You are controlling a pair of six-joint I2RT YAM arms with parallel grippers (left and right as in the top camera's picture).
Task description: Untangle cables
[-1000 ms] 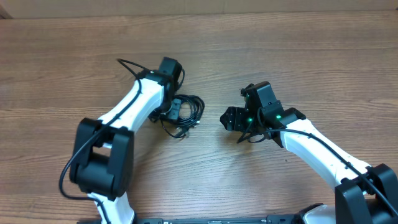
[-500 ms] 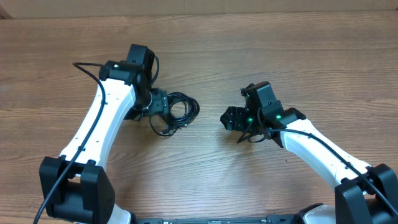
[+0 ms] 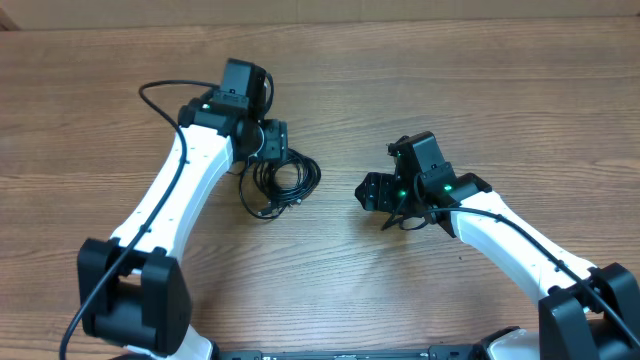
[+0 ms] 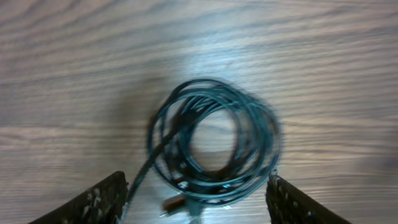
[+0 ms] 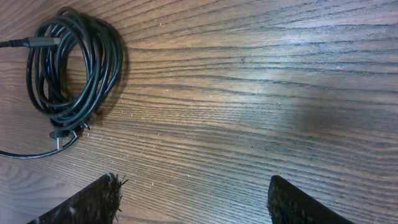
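The cables [image 3: 287, 181] lie as one small coiled bundle of thin black cord on the wooden table [image 3: 450, 90]. My left gripper [image 3: 273, 146] hovers at the bundle's far left edge. In the left wrist view the cables [image 4: 214, 140] sit just ahead of the left gripper [image 4: 196, 205], which is open; the coil's near edge and a small plug [image 4: 175, 202] lie between its fingers, which do not touch them. My right gripper [image 3: 369, 192] stands open to the right of the bundle. In the right wrist view the right gripper [image 5: 196, 202] has only bare wood between its fingers, with the cables [image 5: 74, 62] at the upper left.
A loose strand [image 5: 25, 155] trails from the coil toward the left edge of the right wrist view. The left arm's own thick black cable [image 3: 160, 90] arcs over the table behind the arm.
My left gripper was shut at the bundle a second ago; it has opened and pulled back to the bundle's far side. The bundle shifted slightly left. The right arm has not moved.
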